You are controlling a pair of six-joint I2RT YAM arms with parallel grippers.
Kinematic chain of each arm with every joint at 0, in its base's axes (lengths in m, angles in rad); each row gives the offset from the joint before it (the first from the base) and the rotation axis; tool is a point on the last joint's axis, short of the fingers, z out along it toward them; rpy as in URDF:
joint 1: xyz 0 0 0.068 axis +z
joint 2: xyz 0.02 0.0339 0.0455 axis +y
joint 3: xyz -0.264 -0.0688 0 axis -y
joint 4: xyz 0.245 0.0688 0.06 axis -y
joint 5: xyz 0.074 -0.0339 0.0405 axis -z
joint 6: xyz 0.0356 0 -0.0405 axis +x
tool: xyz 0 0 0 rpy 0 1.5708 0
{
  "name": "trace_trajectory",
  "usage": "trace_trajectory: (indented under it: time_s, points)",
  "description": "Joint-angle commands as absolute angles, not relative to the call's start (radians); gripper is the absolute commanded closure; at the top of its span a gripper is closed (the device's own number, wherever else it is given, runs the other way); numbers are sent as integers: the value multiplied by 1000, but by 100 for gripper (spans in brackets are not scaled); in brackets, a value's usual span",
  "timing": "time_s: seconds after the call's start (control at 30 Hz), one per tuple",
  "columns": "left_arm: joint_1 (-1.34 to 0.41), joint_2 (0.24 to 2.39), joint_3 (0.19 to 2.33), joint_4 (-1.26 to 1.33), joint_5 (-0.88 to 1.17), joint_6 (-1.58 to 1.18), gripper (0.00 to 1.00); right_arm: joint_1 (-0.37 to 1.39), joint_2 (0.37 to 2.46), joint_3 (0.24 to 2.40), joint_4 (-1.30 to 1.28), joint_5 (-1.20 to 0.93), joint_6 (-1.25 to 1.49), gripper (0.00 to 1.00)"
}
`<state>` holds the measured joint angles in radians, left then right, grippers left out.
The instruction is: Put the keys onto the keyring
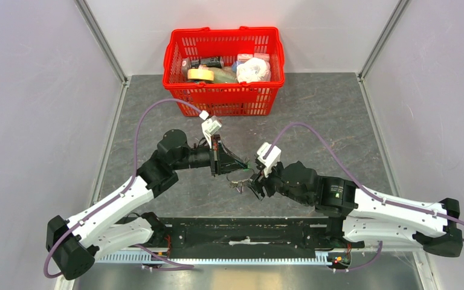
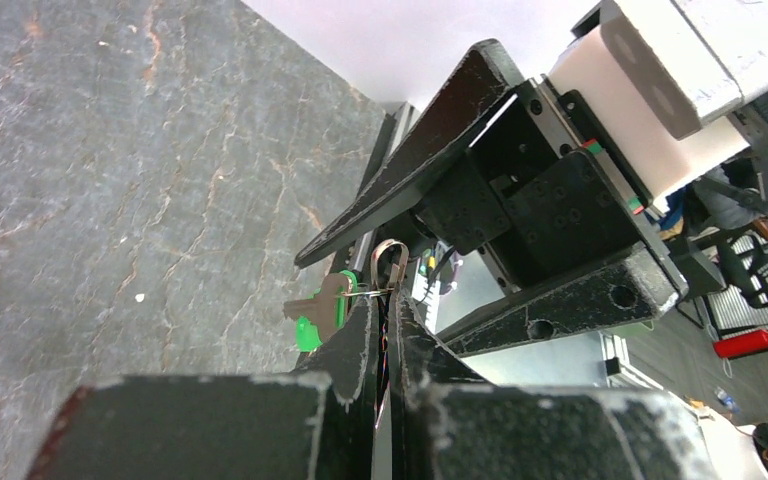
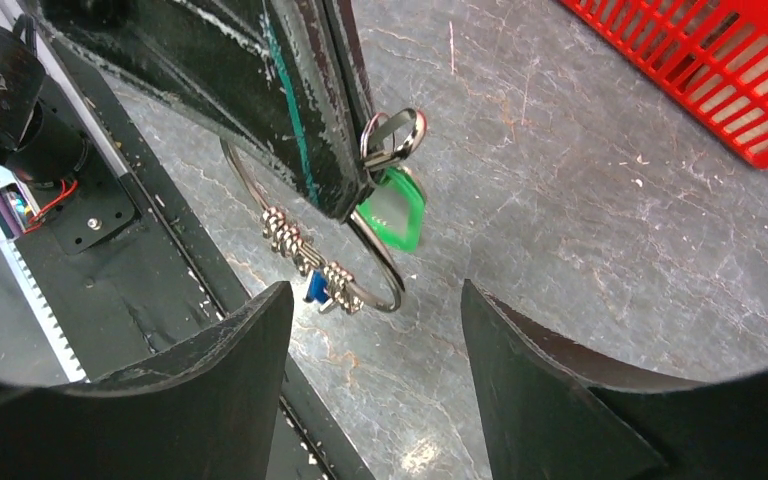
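Note:
My left gripper is shut on the keyring, a thin silvery wire ring held well above the table. In the right wrist view the keyring hangs below the left fingers, with small silvery pieces and the blue key on its wire. The green key hangs by a small silvery loop at the left fingertip. In the left wrist view the green key sticks out left of the shut left gripper. My right gripper is open and empty, close in front of the ring, also visible from above.
A red basket holding tape, bottles and a white bundle stands at the back of the grey stone-pattern table; its corner shows in the right wrist view. A black rail runs along the near edge between the arm bases.

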<state>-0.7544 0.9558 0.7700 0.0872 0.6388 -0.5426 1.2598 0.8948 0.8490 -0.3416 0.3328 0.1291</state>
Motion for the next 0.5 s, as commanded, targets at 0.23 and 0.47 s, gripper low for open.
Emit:
trace_trajectory:
  time_s: [0.23,0.47]
  points:
    - [-758,939,796,213,721,-617,98,1252,885,843,-228,275,83,62]
    - [-756,883,787,195,659,-600,98,1252,838,867,-317,243,111,100]
